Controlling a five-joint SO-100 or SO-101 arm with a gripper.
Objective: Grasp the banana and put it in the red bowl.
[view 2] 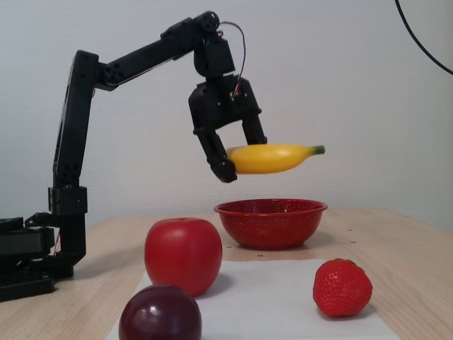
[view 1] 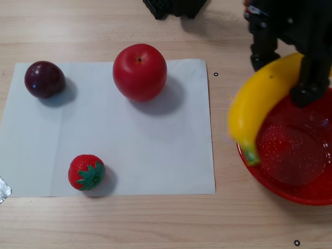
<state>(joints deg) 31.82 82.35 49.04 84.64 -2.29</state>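
Note:
The banana (view 1: 259, 101) is long, yellow and glossy with a green stem tip. My black gripper (view 1: 306, 78) is shut on it near its far end. In the fixed view the banana (view 2: 272, 158) hangs level in the gripper (view 2: 237, 156), well above the red bowl (view 2: 270, 221). In the other view the red bowl (view 1: 306, 192) lies at the right edge, glossy with white speckles, and the banana's stem end overhangs its left rim. The bowl holds nothing.
A white paper sheet (view 1: 155, 150) lies on the wooden table left of the bowl. On it are a red apple (view 1: 139, 71), a dark plum (view 1: 44, 79) and a strawberry (view 1: 85, 172). The arm's base (view 2: 28, 262) stands at the left in the fixed view.

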